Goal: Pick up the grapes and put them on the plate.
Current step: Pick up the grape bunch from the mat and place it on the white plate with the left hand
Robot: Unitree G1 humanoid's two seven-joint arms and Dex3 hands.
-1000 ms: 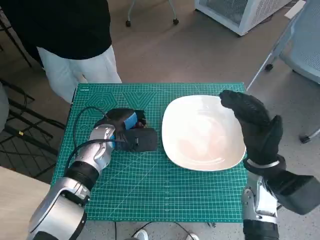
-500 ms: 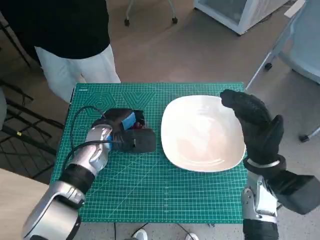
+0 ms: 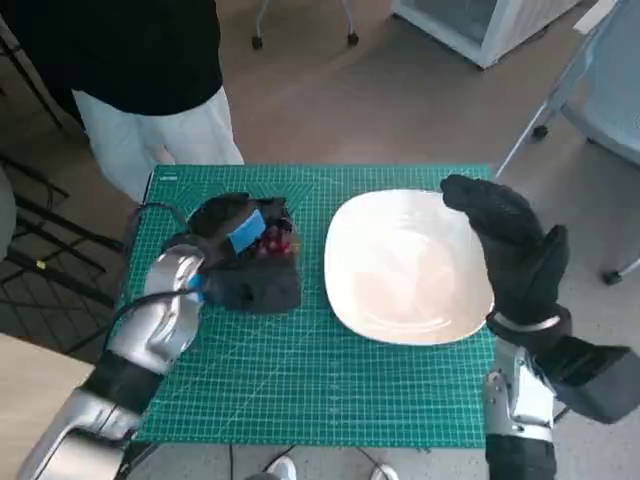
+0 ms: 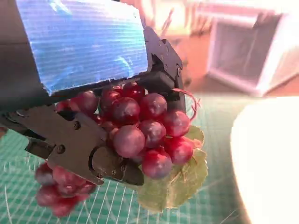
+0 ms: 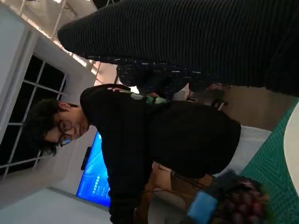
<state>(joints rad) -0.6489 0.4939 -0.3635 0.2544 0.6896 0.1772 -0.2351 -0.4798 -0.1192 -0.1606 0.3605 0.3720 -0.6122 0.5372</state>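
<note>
I have the left hand (image 3: 240, 250) closed around the grapes (image 4: 140, 128), its black fingers (image 4: 74, 149) wrapped under the bunch and the blue-taped back over the top. In the left wrist view the red berries bulge out between the fingers, 1 loose cluster hangs below the hand, and a green leaf (image 4: 180, 175) juts out under the bunch, with the green cutting mat (image 3: 300, 380) behind it. From the head view I cannot tell whether the bunch is lifted clear of the surface or resting on the mat. The plate (image 3: 405, 265) lies on the mat just beside this hand, on its right-hand side, and has nothing on it.

My right hand (image 3: 510, 245) is raised at the far side of the plate from the grapes, fingers together and curving over the plate's rim, holding nothing. A person (image 5: 154, 140) in a black top stands beyond the left hand.
</note>
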